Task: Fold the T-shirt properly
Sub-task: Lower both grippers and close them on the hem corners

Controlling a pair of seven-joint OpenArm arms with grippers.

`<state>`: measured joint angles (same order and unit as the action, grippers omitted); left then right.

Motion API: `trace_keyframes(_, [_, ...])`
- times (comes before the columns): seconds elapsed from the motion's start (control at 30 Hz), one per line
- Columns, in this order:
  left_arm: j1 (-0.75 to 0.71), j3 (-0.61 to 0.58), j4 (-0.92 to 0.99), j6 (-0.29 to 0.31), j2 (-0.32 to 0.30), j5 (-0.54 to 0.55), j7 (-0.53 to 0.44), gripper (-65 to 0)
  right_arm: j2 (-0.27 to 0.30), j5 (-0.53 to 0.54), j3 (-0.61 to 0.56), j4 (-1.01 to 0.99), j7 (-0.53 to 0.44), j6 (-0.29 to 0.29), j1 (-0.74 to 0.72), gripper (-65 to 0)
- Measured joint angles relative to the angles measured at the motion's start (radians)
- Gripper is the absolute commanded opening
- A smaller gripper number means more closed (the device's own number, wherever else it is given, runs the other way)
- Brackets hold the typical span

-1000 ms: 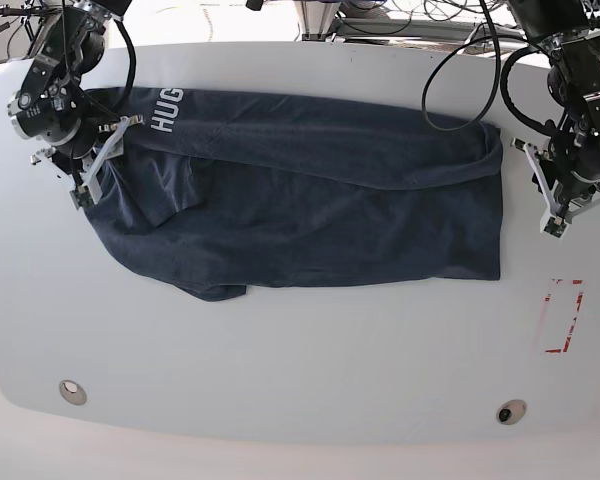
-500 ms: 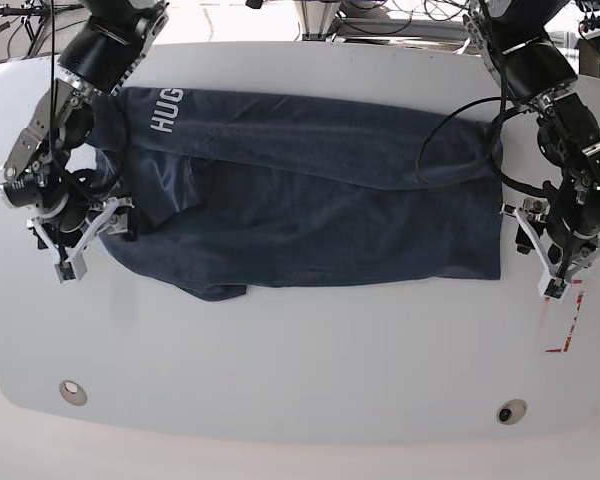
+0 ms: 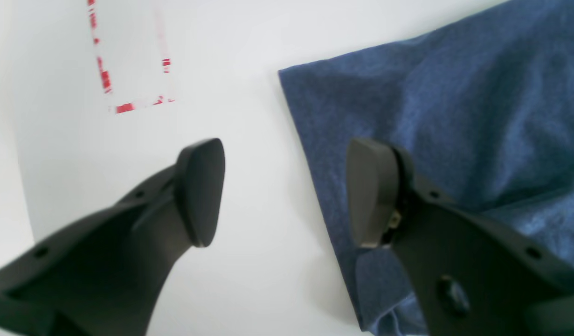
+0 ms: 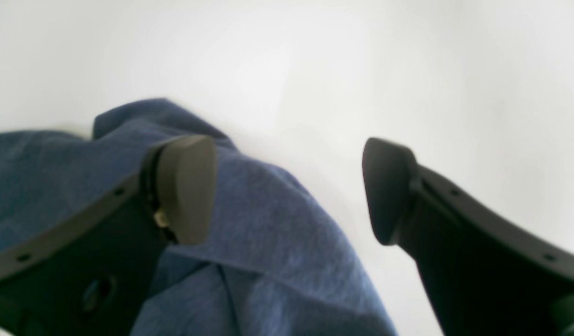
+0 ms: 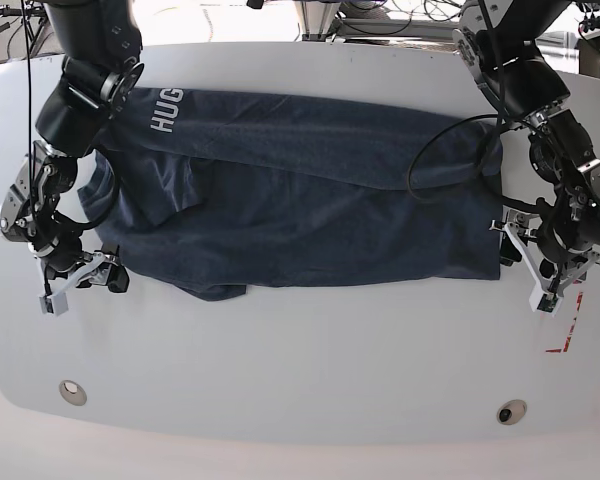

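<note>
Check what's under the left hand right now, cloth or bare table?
Both. The left hand is open over the T-shirt corner edge: one finger above fabric, the other above bare white table. Nothing is between them. The fingers hide the cloth directly beneath.

Left gripper: low at right edge of the base view, arm reaching down from upper right, jaws apart, nothing between them. Right gripper: low at left edge, arm bent down from upper left, jaws likewise apart and empty
</note>
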<state>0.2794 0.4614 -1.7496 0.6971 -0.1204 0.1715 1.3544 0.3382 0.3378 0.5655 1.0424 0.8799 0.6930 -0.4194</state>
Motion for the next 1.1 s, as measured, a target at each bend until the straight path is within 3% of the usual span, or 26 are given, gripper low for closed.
trace_keyframes(0.2, [-0.009, 0.003, 0.001, 0.000, -0.002, -0.010, 0.001, -26.5, 0.050, 0.006, -0.111, -0.221, -0.157, -0.005, -0.036, -19.0])
trace_keyframes(0.4, [-0.031, 0.003, 0.001, 0.000, -0.009, -0.010, -0.002, -26.5, 0.035, -0.001, -0.111, -0.251, -0.180, -0.004, -0.018, -19.0])
trace_keyframes(0.67, [-0.046, 0.003, 0.008, 0.000, -0.011, -0.014, -0.064, -26.5, -0.026, 0.009, -0.109, -0.194, -0.206, -0.004, 0.038, -19.7])
trace_keyframes(0.77, [-0.040, 0.003, 0.035, 0.000, -0.013, -0.014, -0.077, -26.5, -0.044, 0.011, -0.109, -0.162, -0.208, -0.004, 0.058, -29.2])
trace_keyframes(0.97, [-0.018, 0.006, 0.145, -0.003, -0.013, -0.017, -0.127, -26.0, -0.050, 0.007, -0.111, -0.144, -0.203, -0.001, 0.079, -59.3])
trace_keyframes(1.1, [0.026, 0.006, 0.242, -0.078, -0.013, -0.017, -0.177, -25.6, -0.050, 0.006, -0.112, -0.144, -0.189, -0.001, 0.080, -62.8])
